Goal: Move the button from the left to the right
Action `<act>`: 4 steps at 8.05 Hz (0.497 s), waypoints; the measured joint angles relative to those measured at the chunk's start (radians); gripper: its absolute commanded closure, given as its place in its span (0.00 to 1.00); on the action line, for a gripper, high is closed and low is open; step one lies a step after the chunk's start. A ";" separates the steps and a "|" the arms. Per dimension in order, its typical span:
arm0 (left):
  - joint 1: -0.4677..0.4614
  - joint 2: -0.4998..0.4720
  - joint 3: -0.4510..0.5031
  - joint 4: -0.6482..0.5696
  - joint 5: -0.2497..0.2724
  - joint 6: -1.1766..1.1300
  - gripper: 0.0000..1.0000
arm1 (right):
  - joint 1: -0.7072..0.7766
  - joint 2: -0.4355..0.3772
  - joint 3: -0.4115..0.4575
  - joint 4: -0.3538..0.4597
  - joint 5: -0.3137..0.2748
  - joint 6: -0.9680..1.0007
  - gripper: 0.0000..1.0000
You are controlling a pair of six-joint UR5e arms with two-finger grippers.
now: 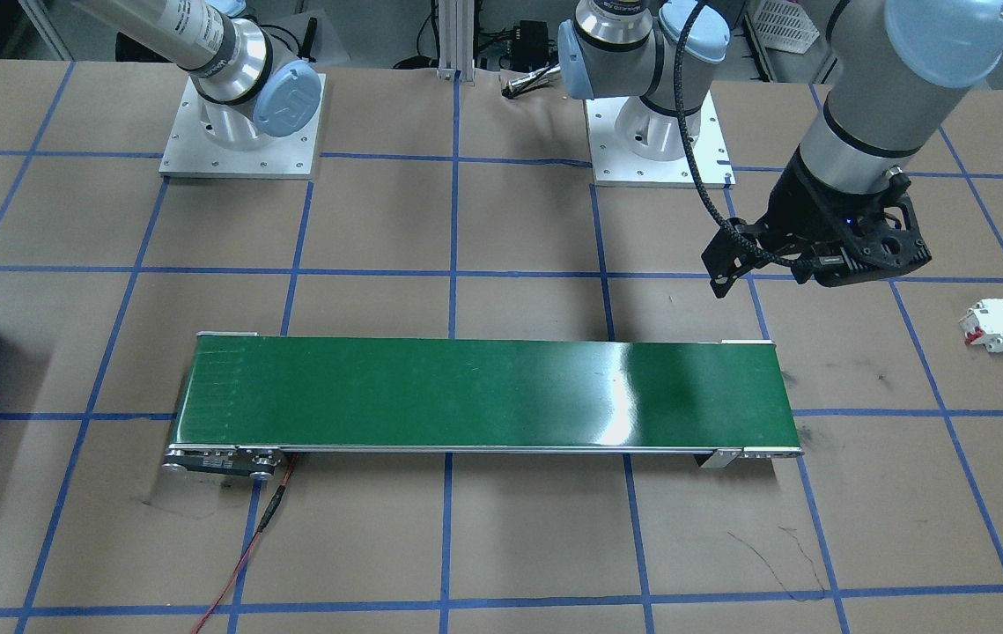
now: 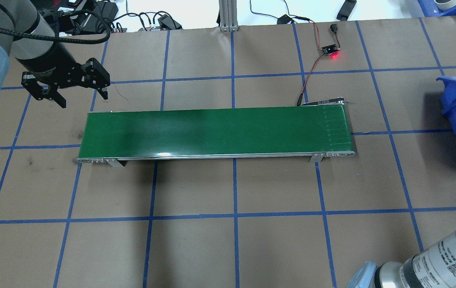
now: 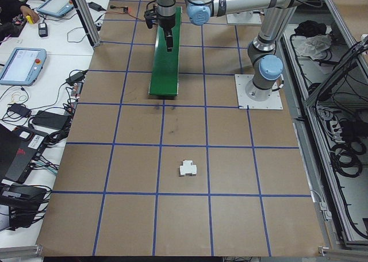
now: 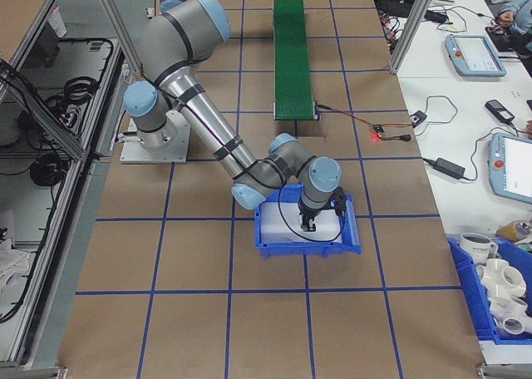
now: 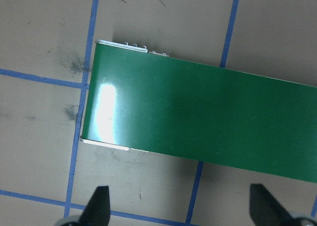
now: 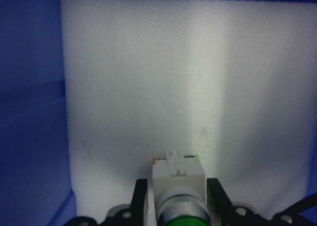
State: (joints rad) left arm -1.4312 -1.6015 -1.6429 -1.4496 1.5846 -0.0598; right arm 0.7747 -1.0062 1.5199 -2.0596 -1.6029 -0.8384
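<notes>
Over the blue bin [image 4: 307, 229], the right hand [image 6: 173, 198] grips the button [image 6: 177, 184] between its two fingers, the white body clamped and the green cap toward the camera. White foam [image 6: 188, 77] lines the bin floor directly beneath, presumably to cushion parts set down there. Judging by this, the button is at its destination on the robot's right side and the remaining step is to let go of it.

Well away from the bin, past the far end of the green conveyor belt [image 2: 215, 130], the left hand [image 2: 67, 86] hangs spread wide with nothing between its fingers, above the bench [image 2: 232, 188] just beside the belt's corner. It seems parked there after its part of the work, though that is only a guess. Its wrist view looks down on the belt end and bare paper.

Farther still from the bin lies a white block with red parts [image 1: 992, 326], alone on the bench beyond the left arm. Brown paper with a blue tape grid covers the bench; a red-lit small board [image 2: 330, 51] sits behind the belt, and side tables alongside carry tablets and cables.
</notes>
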 measured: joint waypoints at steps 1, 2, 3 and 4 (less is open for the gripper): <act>0.000 0.000 0.000 0.000 0.000 0.000 0.00 | 0.000 0.000 0.005 -0.003 0.011 -0.005 0.00; 0.000 0.000 0.000 0.000 0.000 0.000 0.00 | 0.000 -0.004 0.007 -0.004 0.017 -0.008 0.00; 0.000 0.000 0.000 0.000 0.000 0.000 0.00 | 0.000 -0.011 0.009 -0.005 0.020 -0.010 0.00; 0.000 0.000 0.000 0.000 0.000 0.000 0.00 | 0.000 -0.034 0.009 -0.003 0.022 -0.011 0.00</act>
State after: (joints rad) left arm -1.4312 -1.6015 -1.6429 -1.4496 1.5846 -0.0598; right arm 0.7746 -1.0397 1.5289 -2.0630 -1.5811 -0.8498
